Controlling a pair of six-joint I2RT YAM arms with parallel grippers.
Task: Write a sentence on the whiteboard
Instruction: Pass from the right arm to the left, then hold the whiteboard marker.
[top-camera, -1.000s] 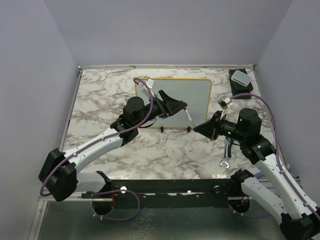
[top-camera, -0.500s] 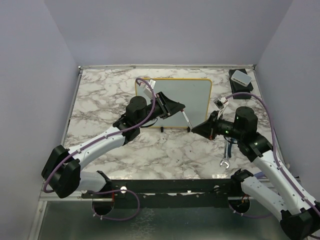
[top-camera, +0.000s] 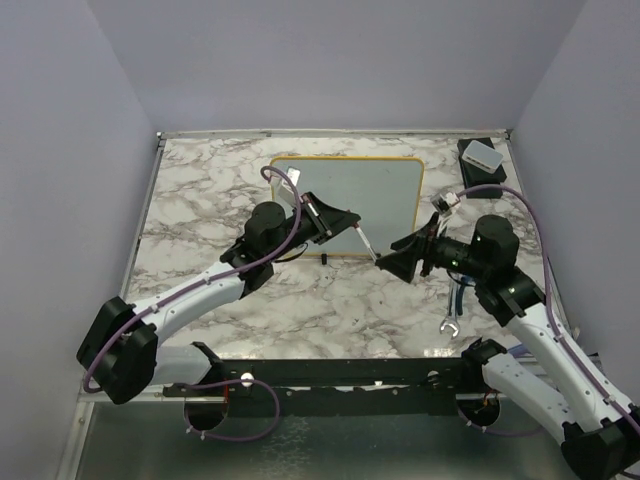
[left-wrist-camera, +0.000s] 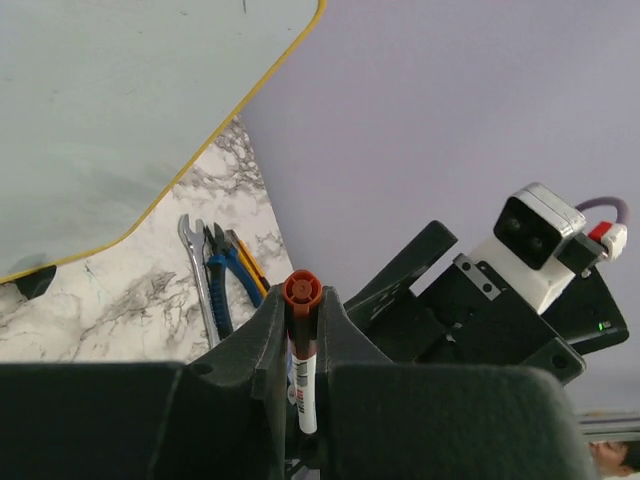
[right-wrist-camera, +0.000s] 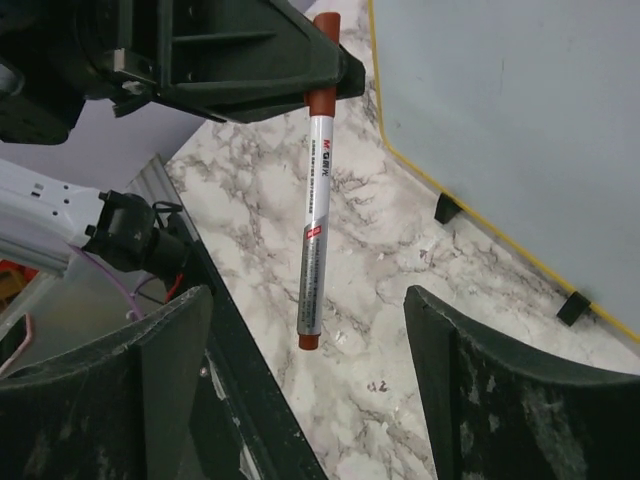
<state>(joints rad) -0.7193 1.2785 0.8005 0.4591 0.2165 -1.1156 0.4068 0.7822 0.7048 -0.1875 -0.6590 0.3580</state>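
— Start at the left. What is the left hand (top-camera: 350, 221) doing?

— It is pressed together on a marker (right-wrist-camera: 317, 200), pinching it near one red-brown end. The white barrel slants down and away from it, toward the right arm, and ends in another red-brown tip.

— And where is the whiteboard (top-camera: 385, 185)?

— Around the middle of the marble bench (top-camera: 200, 200), toward the back, with its pale face and yellow rim toward the arms. The left hand hovers in front of its lower left part. Two small black feet show along its near edge in the right wrist view.

— Next to the right?

— The right hand (top-camera: 392, 260) is spread wide and points at the marker. In its own wrist view the free end of the marker hangs between the two fingers (right-wrist-camera: 170, 400), touching neither.

— Anything beyond that?

— A wrench (top-camera: 450, 325) and blue-handled pliers (left-wrist-camera: 225, 295) lie side by side on the bench under the right arm. A small white box (top-camera: 481, 154) on a black base sits in the far right corner.
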